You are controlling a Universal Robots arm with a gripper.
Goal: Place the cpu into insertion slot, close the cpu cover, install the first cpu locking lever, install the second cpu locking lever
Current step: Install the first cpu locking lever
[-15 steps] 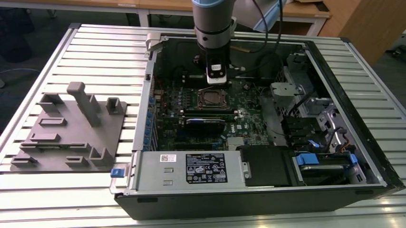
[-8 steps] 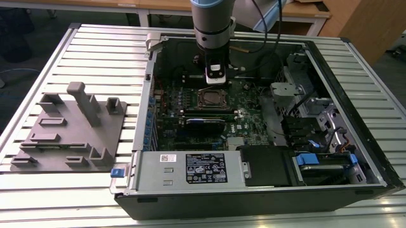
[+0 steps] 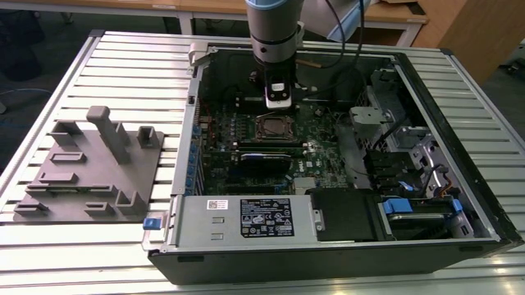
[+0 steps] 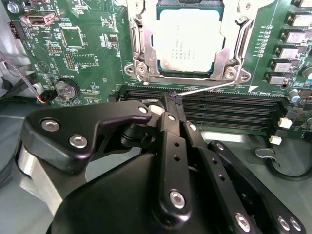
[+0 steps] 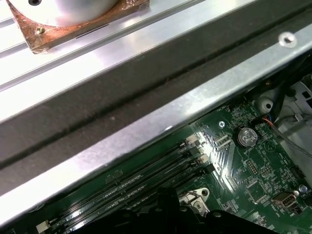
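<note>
A slatted metal bench (image 3: 107, 67) carried an open computer case (image 3: 328, 261), with a grey block of holders (image 3: 90, 178) on it at the exterior view's left. Inside the case, above the long black memory slots (image 4: 229, 105), the claw (image 4: 171, 99) was pressed together, pinching the tip of a thin wire locking lever (image 4: 209, 87). Beyond it the cpu (image 4: 190, 41) sat in the insertion slot (image 3: 275, 128), with the cpu cover (image 4: 144, 44) lying flat around it.

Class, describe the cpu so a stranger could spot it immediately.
Inside the open computer case, find the green motherboard. The cpu is the pale silvery square framed by the silver cpu cover, unlike the long black slots beside it.
</note>
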